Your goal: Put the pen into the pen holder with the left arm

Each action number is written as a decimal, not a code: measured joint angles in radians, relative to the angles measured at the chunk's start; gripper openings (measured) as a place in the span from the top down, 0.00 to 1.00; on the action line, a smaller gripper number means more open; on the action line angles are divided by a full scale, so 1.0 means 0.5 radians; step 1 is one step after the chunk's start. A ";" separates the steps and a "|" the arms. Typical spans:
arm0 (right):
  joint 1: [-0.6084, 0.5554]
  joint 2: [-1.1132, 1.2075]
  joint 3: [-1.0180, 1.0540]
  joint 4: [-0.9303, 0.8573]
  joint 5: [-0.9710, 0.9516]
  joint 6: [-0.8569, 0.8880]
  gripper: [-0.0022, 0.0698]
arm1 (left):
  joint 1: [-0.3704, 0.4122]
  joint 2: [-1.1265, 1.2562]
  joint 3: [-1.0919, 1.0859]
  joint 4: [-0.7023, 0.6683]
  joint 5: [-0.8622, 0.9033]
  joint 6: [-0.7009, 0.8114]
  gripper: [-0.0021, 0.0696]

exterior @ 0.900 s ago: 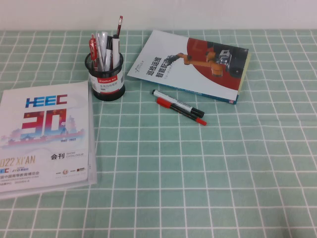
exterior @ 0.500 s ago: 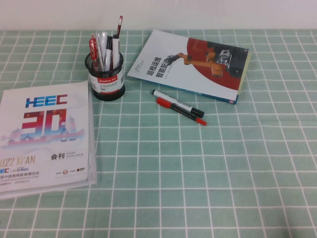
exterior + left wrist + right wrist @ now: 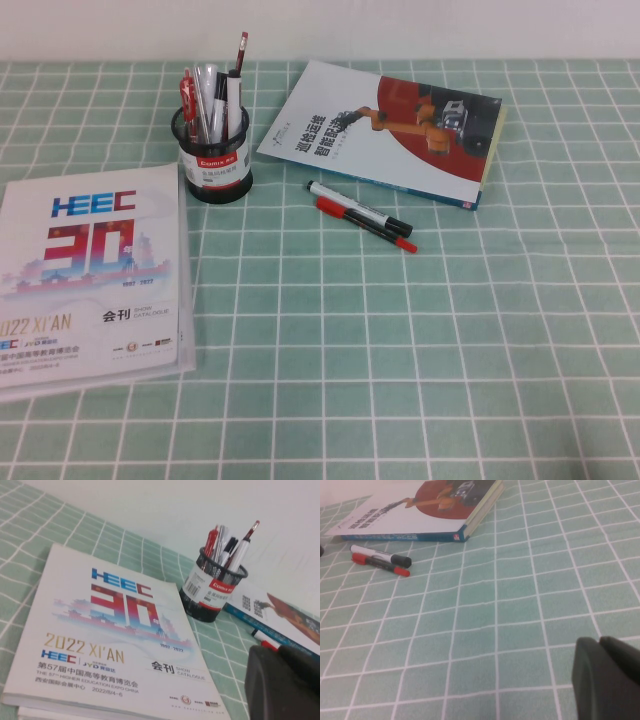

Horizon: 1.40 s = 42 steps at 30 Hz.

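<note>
we judge the task not yet begun: the pen (image 3: pixel 366 224) lies flat on the checked tablecloth (image 3: pixel 420 340), touching the white marker (image 3: pixel 358 208) along its side, just in front of the robot book (image 3: pixel 385 128) and well apart from the pen holder (image 3: pixel 214 155), which stands upright beyond the far corner of the heec catalogue (image 3: pixel 88 275) and already holds several other pens. neither arm shows in the high view. our left gripper (image 3: pixel 285 682) appears only as a dark bulk at the corner of its wrist view, hanging low over the cloth beside the catalogue with the holder ahead of it; its jaws are shut. our right gripper (image 3: pixel 607 672) sits low over bare cloth, far from the pen, and its jaws are likewise shut. everything is left: reaching the pen, pinching it clear of the marker, carrying it over and dropping it in the holder.
</note>
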 joint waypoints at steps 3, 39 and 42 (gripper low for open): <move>0.000 0.000 0.000 0.000 0.000 0.000 1.00 | 0.000 0.000 0.000 0.000 -0.011 -0.001 0.97; 0.000 0.000 0.000 0.000 0.000 0.000 1.00 | -0.038 2.488 -2.166 -0.515 1.330 1.460 0.97; 0.000 0.000 0.000 0.000 0.000 0.000 1.00 | -0.155 2.776 -2.443 -0.539 1.456 1.674 0.97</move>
